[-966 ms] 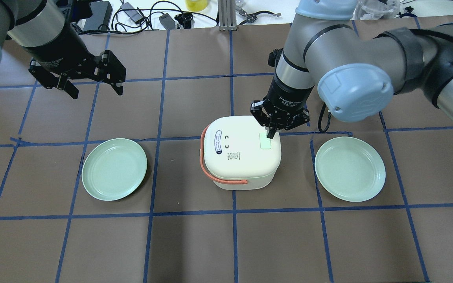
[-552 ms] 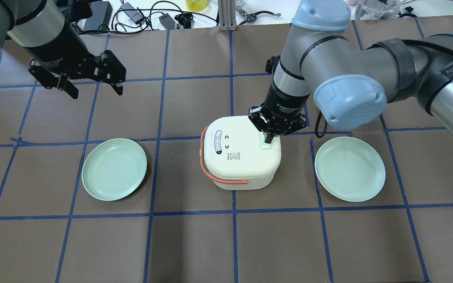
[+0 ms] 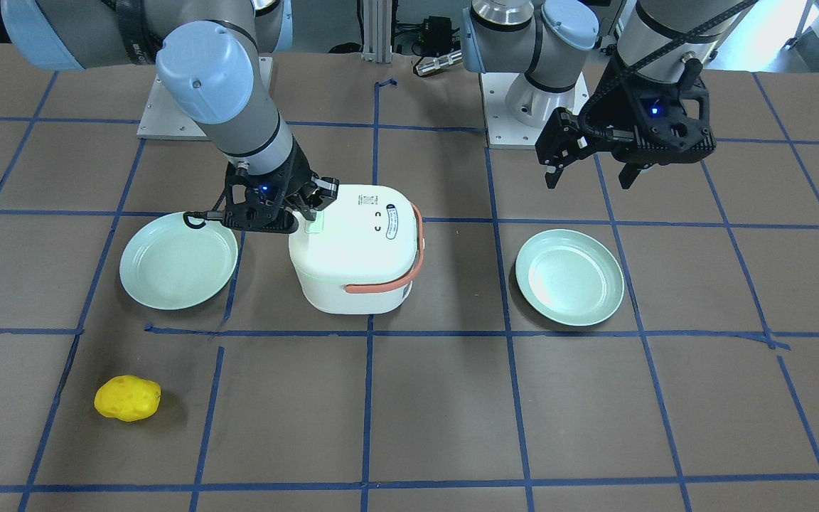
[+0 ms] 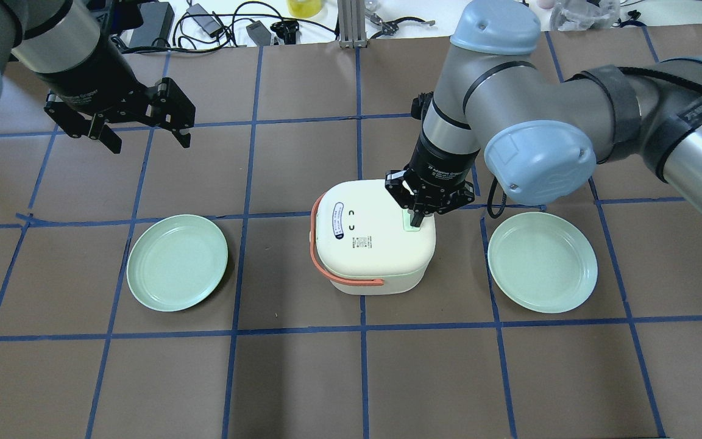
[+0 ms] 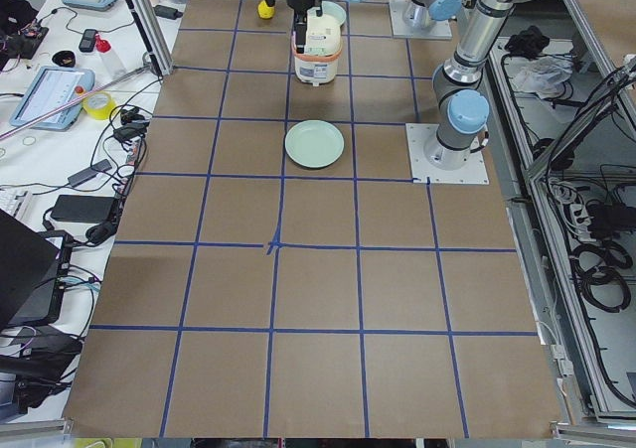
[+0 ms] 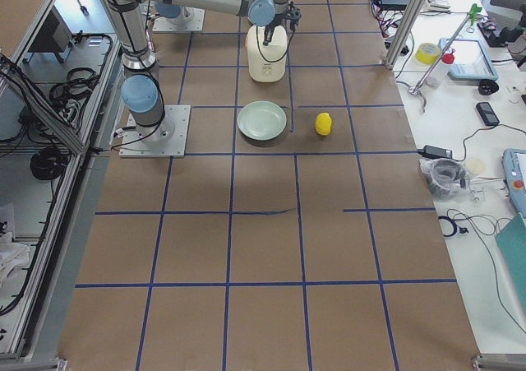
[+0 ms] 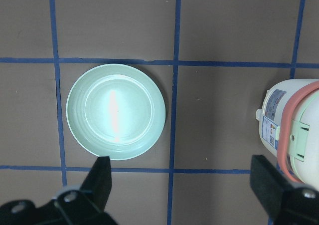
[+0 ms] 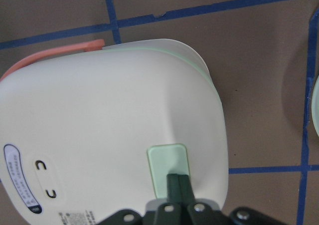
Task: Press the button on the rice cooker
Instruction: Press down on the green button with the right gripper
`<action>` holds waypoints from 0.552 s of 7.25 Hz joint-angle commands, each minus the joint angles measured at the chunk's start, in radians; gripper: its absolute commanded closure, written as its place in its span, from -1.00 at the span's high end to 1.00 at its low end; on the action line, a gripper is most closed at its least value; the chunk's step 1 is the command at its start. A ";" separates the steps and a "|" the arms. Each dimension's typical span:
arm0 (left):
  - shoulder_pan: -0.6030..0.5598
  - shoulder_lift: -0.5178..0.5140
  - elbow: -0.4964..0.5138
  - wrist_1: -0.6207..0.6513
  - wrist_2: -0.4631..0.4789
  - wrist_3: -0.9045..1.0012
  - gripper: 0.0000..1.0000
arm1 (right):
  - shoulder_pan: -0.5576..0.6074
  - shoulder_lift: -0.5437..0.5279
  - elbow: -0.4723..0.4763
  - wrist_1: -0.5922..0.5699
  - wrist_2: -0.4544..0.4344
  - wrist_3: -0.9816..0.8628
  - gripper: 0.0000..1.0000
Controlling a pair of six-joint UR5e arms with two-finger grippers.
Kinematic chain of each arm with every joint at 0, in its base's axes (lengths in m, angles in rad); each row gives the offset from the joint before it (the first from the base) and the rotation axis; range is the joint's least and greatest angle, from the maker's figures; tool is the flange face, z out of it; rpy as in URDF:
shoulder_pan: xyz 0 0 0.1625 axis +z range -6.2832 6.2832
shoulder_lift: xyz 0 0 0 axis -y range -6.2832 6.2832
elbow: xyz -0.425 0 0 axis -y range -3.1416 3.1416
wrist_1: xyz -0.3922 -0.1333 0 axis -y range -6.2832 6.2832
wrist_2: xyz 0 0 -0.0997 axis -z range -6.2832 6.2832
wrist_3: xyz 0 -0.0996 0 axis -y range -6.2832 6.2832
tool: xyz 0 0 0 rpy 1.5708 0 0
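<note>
The white rice cooker (image 4: 369, 244) with a salmon handle stands at the table's middle. Its pale green button (image 4: 411, 224) is on the lid's right side. My right gripper (image 4: 415, 219) is shut and points down, with its fingertips on the button. The right wrist view shows the closed fingertips (image 8: 178, 181) meeting the button (image 8: 167, 161) at its near edge. In the front view the right gripper (image 3: 312, 213) is at the cooker's (image 3: 356, 249) upper left corner. My left gripper (image 4: 147, 140) is open and empty, high at the far left.
Two pale green plates lie either side of the cooker, one on the left (image 4: 177, 262) and one on the right (image 4: 542, 262). A yellow lumpy object (image 3: 127, 398) lies just beyond the right plate. Cables and clutter lie beyond the table's far edge.
My right gripper has shifted slightly toward the robot and down, its shut tips now further onto the button. The left arm has not moved.
</note>
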 commanded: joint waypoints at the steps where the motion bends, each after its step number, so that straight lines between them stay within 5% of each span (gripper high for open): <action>1: 0.000 0.000 0.000 0.000 0.000 0.000 1.00 | 0.001 0.003 0.000 0.000 0.000 0.000 -1.00; 4: 0.000 0.000 0.000 0.000 0.000 0.000 1.00 | 0.002 0.003 0.000 0.003 0.032 0.000 -1.00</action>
